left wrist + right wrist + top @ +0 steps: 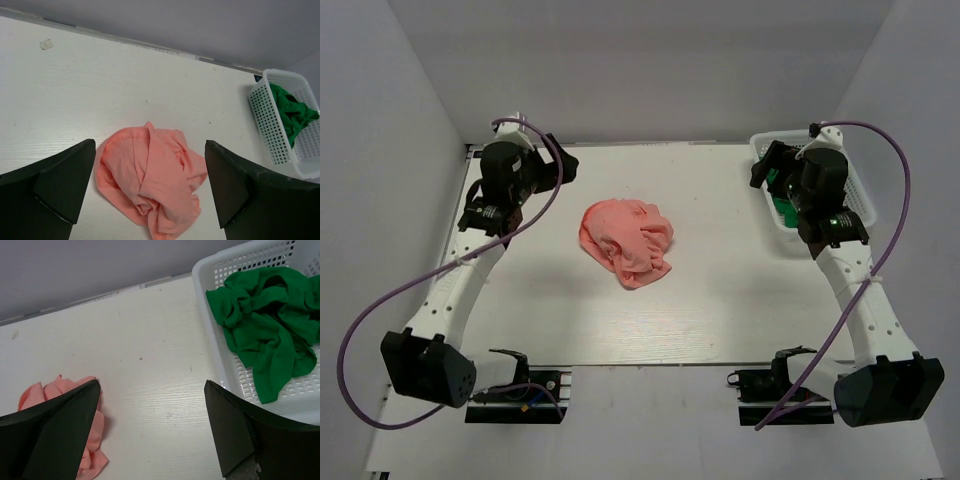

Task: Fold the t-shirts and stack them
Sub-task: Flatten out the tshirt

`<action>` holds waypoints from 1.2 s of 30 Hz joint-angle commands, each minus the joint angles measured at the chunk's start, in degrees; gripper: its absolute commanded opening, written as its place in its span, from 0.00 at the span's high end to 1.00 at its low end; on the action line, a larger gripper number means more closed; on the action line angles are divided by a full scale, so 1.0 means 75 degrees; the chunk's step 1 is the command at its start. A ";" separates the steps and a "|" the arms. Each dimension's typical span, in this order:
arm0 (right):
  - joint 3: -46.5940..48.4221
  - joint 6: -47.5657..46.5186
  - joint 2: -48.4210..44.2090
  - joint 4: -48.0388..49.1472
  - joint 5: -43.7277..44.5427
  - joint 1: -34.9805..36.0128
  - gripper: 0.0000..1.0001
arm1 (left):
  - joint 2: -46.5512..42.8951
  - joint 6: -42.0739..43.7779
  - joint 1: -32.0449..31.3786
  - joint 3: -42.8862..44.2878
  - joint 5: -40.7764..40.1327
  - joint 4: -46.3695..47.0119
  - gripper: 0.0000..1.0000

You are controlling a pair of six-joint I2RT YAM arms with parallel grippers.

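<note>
Left gripper [149, 170] and right gripper [152, 410] both hang released, folding not begun: the crumpled salmon-pink cloth t-shirt [626, 242] on the white desk [720, 310] likely needs spreading flat first.

White lattice basket [264, 122] on pale table [720, 280]

The left arm [455, 290] and right arm [865, 300] each comprise white link segments with rows of small holes, black joint housings, a purple cable [908, 185] looped along the arm, and black wedge-shaped fingers [60, 185] with matte surfaces.
</note>
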 commanded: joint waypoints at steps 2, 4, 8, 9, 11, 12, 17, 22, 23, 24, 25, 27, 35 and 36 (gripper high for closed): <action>0.0347 0.0169 0.0305 -0.0162 -0.0527 0.0002 0.10 | 0.0767 0.0416 -0.0060 0.0803 0.0225 -0.0834 0.00; 0.0300 0.0088 0.0398 -0.0080 -0.0784 -0.0010 0.10 | 0.1153 0.0499 -0.0060 0.1016 0.0505 -0.1220 0.00; 0.0604 -0.0638 0.1063 -0.0535 -0.2527 0.0025 0.10 | 0.2056 0.0499 -0.0060 0.1357 0.1045 -0.1678 0.00; 0.0756 -0.0895 0.1183 -0.0687 -0.3205 0.0025 0.10 | 0.2313 0.0499 -0.0130 0.1357 0.1046 -0.1749 0.00; 0.0908 -0.1096 0.1823 -0.0875 -0.4039 0.0014 0.10 | 0.2526 0.0429 -0.0130 0.1286 0.1128 -0.1935 0.00; 0.1153 -0.1201 0.2014 -0.1120 -0.4218 0.0060 0.10 | 0.2642 0.0428 -0.0130 0.1170 0.1128 -0.2018 0.00; 0.1531 -0.1587 0.2928 -0.1193 -0.4397 0.0470 0.10 | 0.2890 0.0066 -0.0130 0.0351 0.0976 -0.2358 0.00; 0.1753 -0.1835 0.3597 -0.0996 -0.4126 0.1242 0.10 | 0.2562 -0.0251 -0.0130 -0.0904 0.0800 -0.2020 0.04; 0.1753 -0.1811 0.3679 -0.0936 -0.4138 0.1337 0.10 | 0.2701 -0.0251 -0.0130 -0.0986 0.0800 -0.1949 0.05; 0.1765 -0.1776 0.4028 -0.0854 -0.4103 0.1535 0.10 | 0.2795 -0.0321 -0.0130 -0.1057 0.0927 -0.1949 0.06; 0.1800 -0.1764 0.4148 -0.0690 -0.4045 0.1630 0.10 | 0.2900 -0.0414 -0.0130 -0.1058 0.0929 -0.1821 0.09; 0.1835 -0.1601 0.4581 -0.0514 -0.4044 0.1946 0.10 | 0.3112 -0.0486 -0.0130 -0.1058 0.1010 -0.1540 0.13; 0.1765 -0.1647 0.5180 0.0282 -0.2769 0.2591 0.10 | 0.4002 -0.0790 -0.0130 -0.1046 0.1163 -0.0672 0.34; 0.1753 -0.1705 0.5296 0.0307 -0.2744 0.2684 0.10 | 0.4258 -0.0790 -0.0130 -0.0965 0.1163 -0.0671 0.38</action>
